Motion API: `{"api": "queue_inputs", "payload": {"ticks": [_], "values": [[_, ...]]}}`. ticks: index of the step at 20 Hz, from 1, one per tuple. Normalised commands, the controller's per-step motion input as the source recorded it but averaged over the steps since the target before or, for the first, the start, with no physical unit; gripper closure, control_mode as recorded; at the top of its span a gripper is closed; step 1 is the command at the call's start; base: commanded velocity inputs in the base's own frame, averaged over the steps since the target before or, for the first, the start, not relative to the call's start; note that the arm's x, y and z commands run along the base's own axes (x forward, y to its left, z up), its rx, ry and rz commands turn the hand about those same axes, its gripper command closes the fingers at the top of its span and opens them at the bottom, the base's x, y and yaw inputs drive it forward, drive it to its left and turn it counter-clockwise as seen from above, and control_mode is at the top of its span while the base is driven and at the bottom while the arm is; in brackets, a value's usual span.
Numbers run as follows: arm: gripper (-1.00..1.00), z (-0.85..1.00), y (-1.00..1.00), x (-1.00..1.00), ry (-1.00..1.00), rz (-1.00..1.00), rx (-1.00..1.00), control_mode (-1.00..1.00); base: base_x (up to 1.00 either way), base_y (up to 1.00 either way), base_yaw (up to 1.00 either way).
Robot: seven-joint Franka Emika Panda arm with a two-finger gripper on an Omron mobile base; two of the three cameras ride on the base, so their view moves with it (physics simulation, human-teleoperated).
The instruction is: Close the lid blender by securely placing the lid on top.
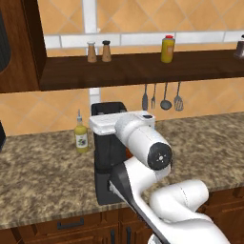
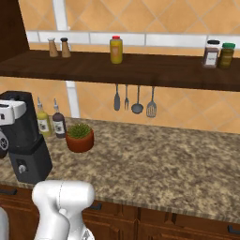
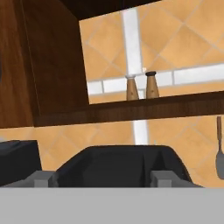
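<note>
Blender (image 1: 108, 157), tall and black with a dark squarish jar on a boxy base, stands on the speckled brown granite table (image 1: 43, 176) close to its front edge; in the right base view its base shows a small silver knob (image 2: 20, 168). The white arm's hand lies level with the jar's top, and the hand view looks straight across the dark flared rim (image 3: 124, 166) from just behind it. The jaws (image 3: 103, 178) sit low at either side of that rim, their two grey fingertips (image 3: 43, 178) set apart; whether they grip anything or stand released cannot be told.

Just left of the blender in the left base view stands a slim yellow oil bottle (image 1: 81, 133). The right base view shows a dark sauce bottle (image 2: 58, 122) beside it and a small green plant in a terracotta pot (image 2: 79, 137). On the dark wooden shelf (image 1: 143, 69) above stand two brown shakers (image 1: 98, 51) and a yellow mustard bottle with a red cap (image 1: 167, 48). Four metal utensils (image 1: 162, 97) hang under the shelf.
</note>
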Motion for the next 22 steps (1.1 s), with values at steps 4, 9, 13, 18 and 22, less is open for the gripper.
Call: {"api": "queue_inputs", "payload": {"ticks": [4,9,13,18,22], "values": [[-1.0,-0.03,-0.01,-0.11,-0.18,0.0,0.11,-1.0,0.0,0.0,0.0],[-1.0,0.0,0.0,-0.08,-0.22,0.0,0.07,-1.0,0.0,0.0,0.0],[-1.0,0.0,-0.06,-0.21,-0.29,0.0,0.07,-1.0,0.0,0.0,0.0],[-1.0,0.11,-0.76,-0.68,-0.35,-0.02,0.15,-1.0,0.0,0.0,0.0],[-1.0,0.11,-1.0,-0.82,-0.33,-0.06,0.2,-1.0,0.0,0.0,0.0]]}}
